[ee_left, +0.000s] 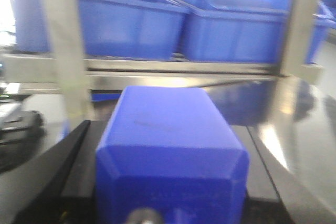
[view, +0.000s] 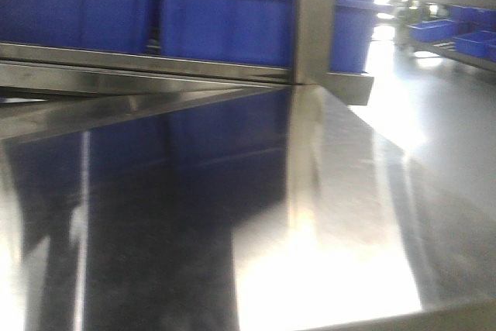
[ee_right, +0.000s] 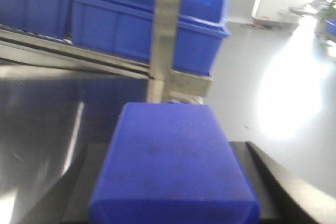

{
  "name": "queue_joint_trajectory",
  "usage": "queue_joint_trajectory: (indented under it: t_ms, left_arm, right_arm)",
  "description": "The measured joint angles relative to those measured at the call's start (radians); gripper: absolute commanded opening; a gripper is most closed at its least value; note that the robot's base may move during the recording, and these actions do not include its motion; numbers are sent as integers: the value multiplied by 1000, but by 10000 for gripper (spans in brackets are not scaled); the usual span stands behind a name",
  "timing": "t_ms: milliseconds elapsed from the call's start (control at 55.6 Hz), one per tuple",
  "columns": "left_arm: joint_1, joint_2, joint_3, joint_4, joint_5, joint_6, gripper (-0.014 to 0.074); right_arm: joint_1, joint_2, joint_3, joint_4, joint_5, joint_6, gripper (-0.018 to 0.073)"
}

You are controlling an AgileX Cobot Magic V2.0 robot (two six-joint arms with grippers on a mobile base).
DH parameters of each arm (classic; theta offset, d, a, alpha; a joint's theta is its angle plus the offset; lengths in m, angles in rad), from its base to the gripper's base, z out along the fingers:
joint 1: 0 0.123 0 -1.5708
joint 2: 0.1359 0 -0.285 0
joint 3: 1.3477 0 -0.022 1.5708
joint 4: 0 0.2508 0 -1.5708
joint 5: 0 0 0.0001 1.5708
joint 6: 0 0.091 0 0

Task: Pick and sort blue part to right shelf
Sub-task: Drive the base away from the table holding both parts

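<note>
Hold of the right gripper (ee_right: 169, 148) on the blue part (ee_right: 170, 177) cannot be told; the far right shelf (ee_right: 167, 35) rail should be cleared.

This was a factory or warehouse floor, in a parts-storage area. The right shelf (view: 155, 63), a stainless-steel framed rack, carried large blue plastic bins (view: 225, 21) set side by side behind its flat front rail, with a steel upright (view: 314, 13) rising past them. Just in front of the shelf lay a polished steel bench (view: 232, 215), bright enough to mirror the bins. Beyond the shelf's end a glossy grey floor (view: 442, 98) ran off to further racks (view: 457, 29), well apart from the shelf. These held the same blue bins and stood in strong daylight.
</note>
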Motion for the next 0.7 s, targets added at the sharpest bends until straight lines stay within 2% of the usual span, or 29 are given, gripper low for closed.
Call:
queue_joint_trajectory:
  t_ms: [701]
  left_arm:
    - [1,0,0,1,-3,0,316]
  right_arm:
    - [2,0,2,0,2,0,132]
